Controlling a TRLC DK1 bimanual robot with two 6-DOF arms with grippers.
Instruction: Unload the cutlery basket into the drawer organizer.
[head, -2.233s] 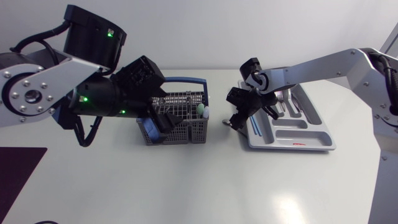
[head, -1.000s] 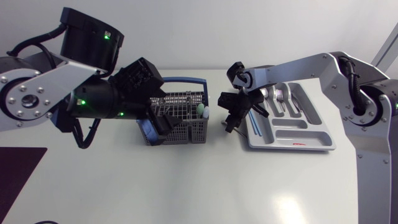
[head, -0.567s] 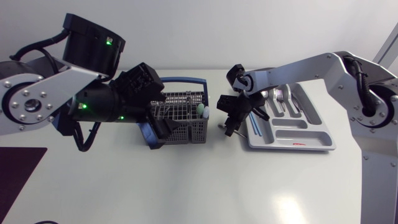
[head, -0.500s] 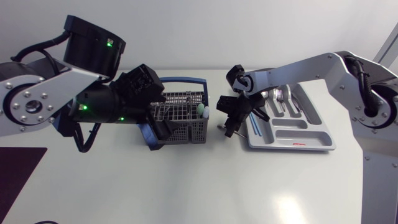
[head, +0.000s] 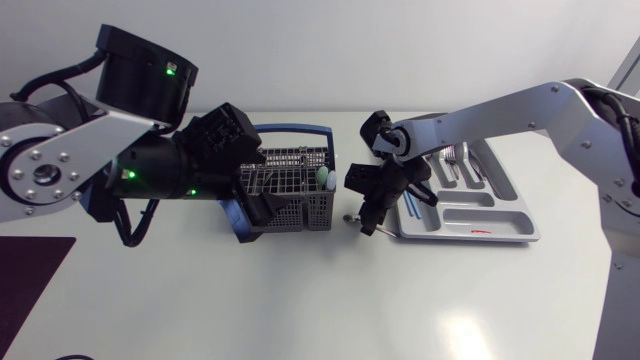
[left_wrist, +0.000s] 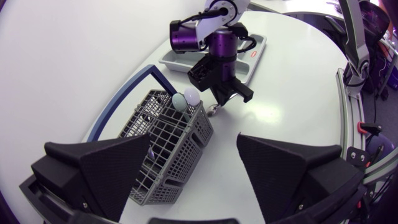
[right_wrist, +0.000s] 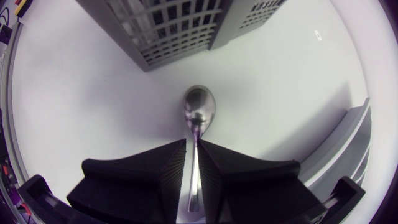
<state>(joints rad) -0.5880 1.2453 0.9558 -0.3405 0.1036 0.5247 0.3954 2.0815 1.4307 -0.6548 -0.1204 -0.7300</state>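
Note:
The grey wire cutlery basket (head: 288, 192) with a blue handle stands left of the middle, with pale green and white handle ends (left_wrist: 185, 98) sticking out of its corner. My left gripper (head: 252, 208) hangs at the basket's left end, fingers (left_wrist: 106, 168) spread wide around nothing. Between basket and grey drawer organizer (head: 505, 228), my right gripper (head: 368, 218) points down at the table. It is shut on a metal spoon (right_wrist: 198, 109), whose bowl juts out ahead of the fingers just over the tabletop. That spoon (left_wrist: 214, 111) also shows under the right gripper (left_wrist: 222, 93) in the left wrist view.
The organizer (left_wrist: 257, 48) holds forks (head: 450, 155) in a back compartment and a blue-handled piece (head: 410, 203) in its left slot. A dark mat (head: 30, 265) lies at the front left corner. The basket's wall (right_wrist: 168, 31) stands close ahead of the spoon.
My right gripper has slid toward the table's front beside the organizer and closed its fingers further onto the spoon. The left arm has barely shifted.

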